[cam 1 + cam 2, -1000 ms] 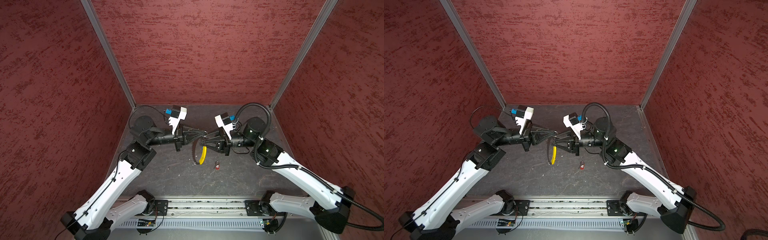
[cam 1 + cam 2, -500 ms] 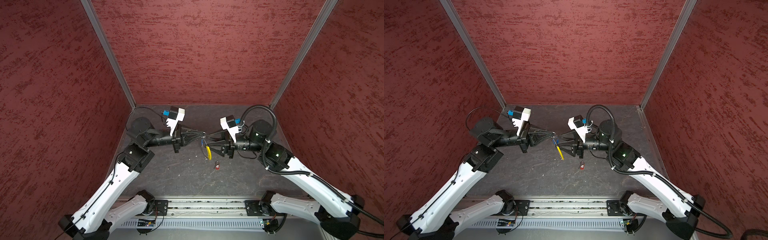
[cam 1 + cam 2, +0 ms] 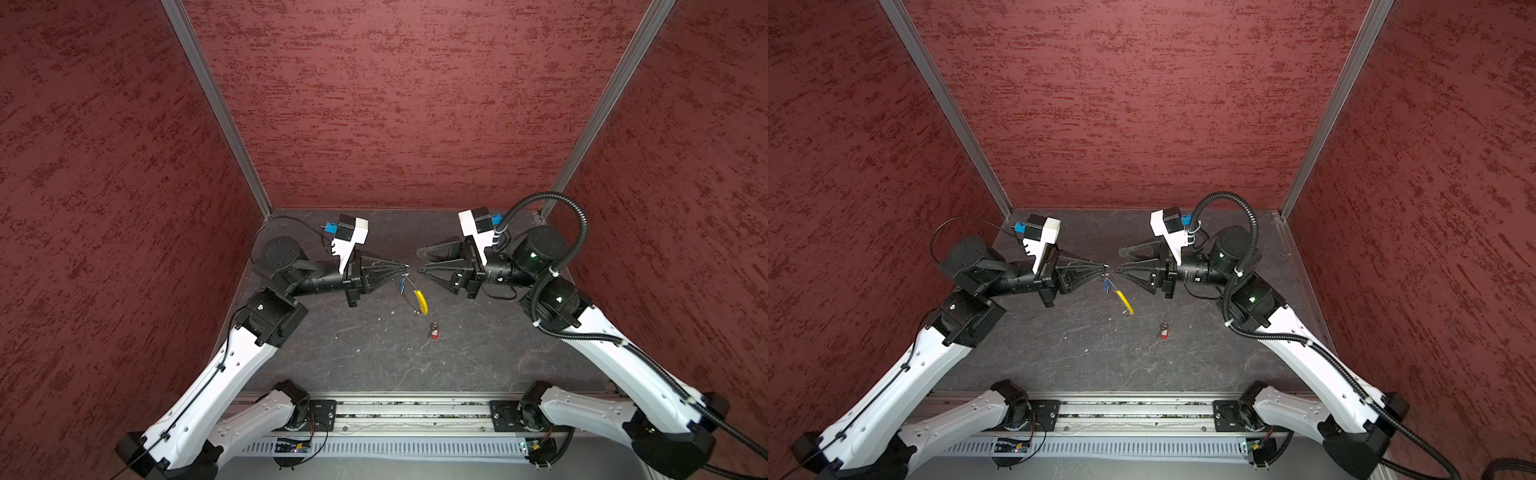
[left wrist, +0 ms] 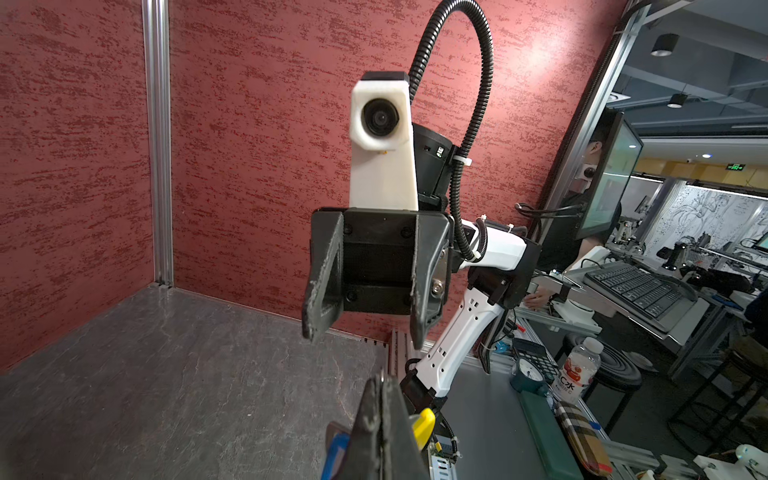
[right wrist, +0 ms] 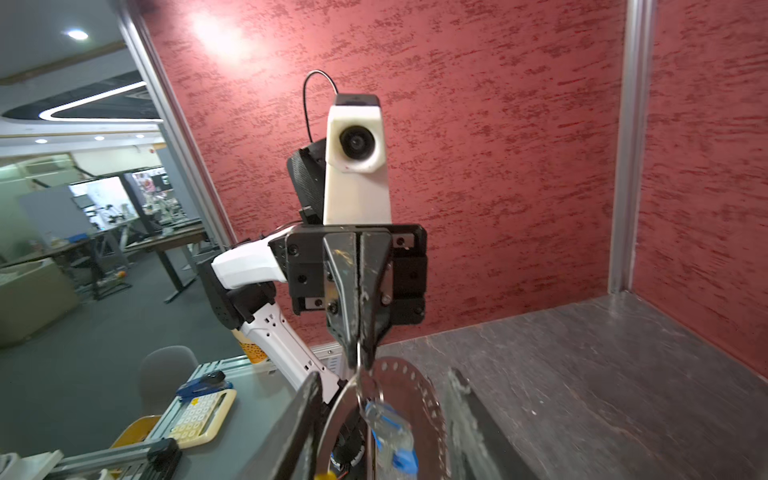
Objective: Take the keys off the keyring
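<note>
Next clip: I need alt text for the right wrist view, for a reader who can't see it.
The left gripper, facing the camera with jaws shut, pinches the keyring by its thin silver loop, with the blue-tagged key hanging from it. The right gripper's own jaws stand open on either side, over a dark table with red walls behind.

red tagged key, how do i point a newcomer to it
On the dark grey table inside the red-walled booth, find the yellow-strapped keyring hanging mid-table from the left jaws. Just past its lower end, toward the front rail, the red tagged key lies flat and alone; the blue tagged key hangs on the keyring instead.
</note>
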